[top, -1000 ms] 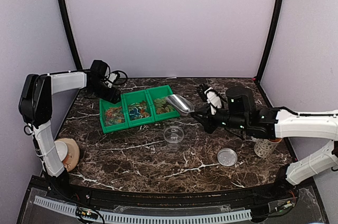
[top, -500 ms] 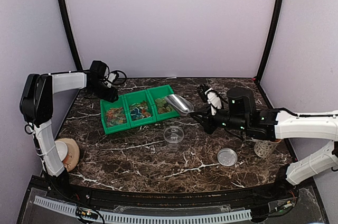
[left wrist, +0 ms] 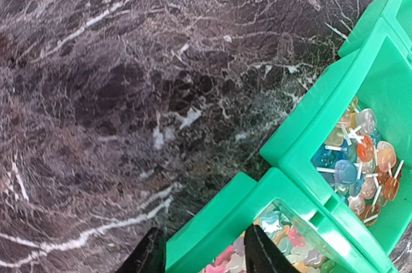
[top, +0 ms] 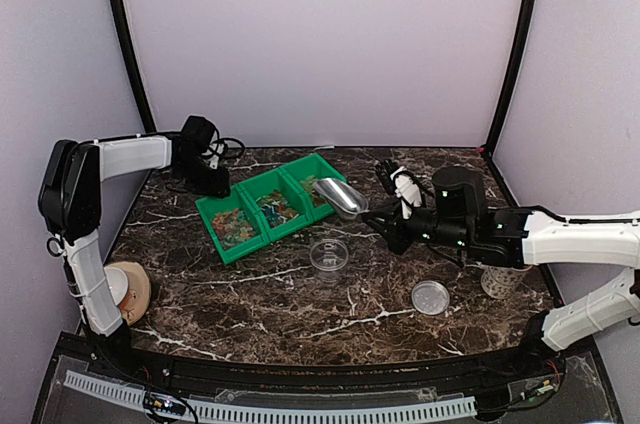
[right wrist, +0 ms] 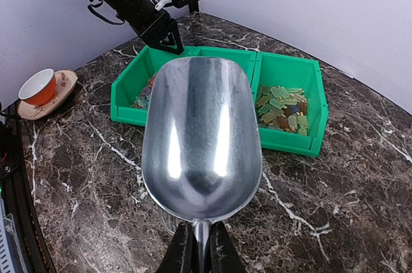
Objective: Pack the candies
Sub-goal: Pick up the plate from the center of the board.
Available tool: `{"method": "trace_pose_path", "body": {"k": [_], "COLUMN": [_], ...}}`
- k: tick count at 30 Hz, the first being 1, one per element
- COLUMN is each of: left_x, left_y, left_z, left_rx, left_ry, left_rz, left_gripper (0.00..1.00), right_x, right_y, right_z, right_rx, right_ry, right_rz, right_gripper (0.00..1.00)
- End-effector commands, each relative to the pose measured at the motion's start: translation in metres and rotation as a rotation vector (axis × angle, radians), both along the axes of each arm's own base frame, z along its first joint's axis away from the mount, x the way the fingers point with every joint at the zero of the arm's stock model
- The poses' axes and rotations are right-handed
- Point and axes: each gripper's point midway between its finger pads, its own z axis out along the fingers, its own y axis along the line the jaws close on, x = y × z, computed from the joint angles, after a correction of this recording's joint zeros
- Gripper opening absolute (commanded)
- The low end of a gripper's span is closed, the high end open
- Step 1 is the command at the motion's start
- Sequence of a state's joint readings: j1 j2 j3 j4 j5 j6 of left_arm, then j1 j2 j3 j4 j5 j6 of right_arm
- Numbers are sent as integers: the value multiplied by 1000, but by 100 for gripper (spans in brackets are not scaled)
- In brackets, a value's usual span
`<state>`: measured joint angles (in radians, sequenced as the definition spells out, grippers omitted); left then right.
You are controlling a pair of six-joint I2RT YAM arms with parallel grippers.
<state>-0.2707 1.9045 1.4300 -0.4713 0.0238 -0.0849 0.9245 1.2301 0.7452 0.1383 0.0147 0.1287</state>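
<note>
Scoop (right wrist: pixel 201 134): bare metal, bowl empty, mouth aimed away from the right arm. Right gripper (right wrist: pixel 200 247) pressed tight on its thin handle. Held off the marble, not touching anything.

Just past the scoop's lip: green bin (left wrist: pixel 309 125), three compartments, sitting askew to the table edge. The candies (right wrist: pixel 283 109) lie in all three, in mixed colours. None are in the scoop, none in the tub.

Far corner of the bin from the scoop: left gripper (left wrist: pixel 206 254), one finger outside the wall and one inside, pinching that wall.

On the near side of the scoop: small clear tub (top: pixel 328 254), open. Its lid (top: pixel 431 296) lies nearer the front, toward the right arm.

Risks, as judged:
- Bin held at one corner only. A push from the scoop could swing it round that pinch, or the thin wall could slip free.
- Lip catching the bin's rim instead of clearing it.
- Scoop looks narrower than the tub's mouth, but a fast tip could still scatter sweets.
- Thin handle may twist under load.
</note>
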Motion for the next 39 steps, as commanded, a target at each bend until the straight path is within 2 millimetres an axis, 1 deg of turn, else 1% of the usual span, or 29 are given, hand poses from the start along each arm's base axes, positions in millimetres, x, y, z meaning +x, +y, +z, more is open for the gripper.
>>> {"method": "trace_pose_path", "body": {"k": [1, 4, 7, 11, 14, 17, 19, 22, 25, 29, 30, 32, 35, 37, 39], "left_x": [-49, -59, -65, -64, -63, -61, -57, -51, -44, -36, -35, -32, -33, -35, -38], "left_y": [0, -8, -17, -15, -19, -22, -19, -17, -19, -23, -24, -27, -31, -32, -33], "left_z": [-18, -12, -2, 3, 0, -10, -18, -22, -25, -26, -26, -26, -29, -32, -34], "left_rx": [27, 10, -25, -12, -18, -11, 25, 54, 64, 69, 68, 62, 47, 42, 35], "left_ry": [152, 148, 136, 119, 133, 157, 167, 171, 167, 173, 171, 167, 179, 192, 203], "left_rz": [56, 36, 7, -9, -28, -42, -46, -53, -66, -87, -91, -101, -120, -128, -133], "left_gripper": [44, 46, 50, 56, 60, 61, 61, 61, 59, 54, 53, 46, 39, 38, 35], "right_x": [3, 3, 2, 1, 0, -1, -1, -2, -3, -3, -3, -4, -5, -5, -5], "right_y": [1, 2, 3, 5, 5, 4, 4, 5, 6, 6, 6, 7, 7, 7, 7], "right_z": [21, 20, 19, 17, 18, 19, 20, 20, 19, 19, 19, 19, 19, 19, 19], "right_rx": [66, 64, 63, 60, 60, 62, 65, 67, 66, 66, 66, 68, 67, 67, 70], "right_ry": [-55, -52, -54, -53, -57, -61, -65, -64, -61, -60, -59, -60, -58, -57, -58], "right_rz": [1, 6, 13, 27, 31, 34, 37, 44, 50, 53, 55, 58, 61, 62, 65], "right_gripper": [0, 0, 0, 0, 0, 0, 0, 0, 0, 0, 0, 0, 0, 0, 0]}}
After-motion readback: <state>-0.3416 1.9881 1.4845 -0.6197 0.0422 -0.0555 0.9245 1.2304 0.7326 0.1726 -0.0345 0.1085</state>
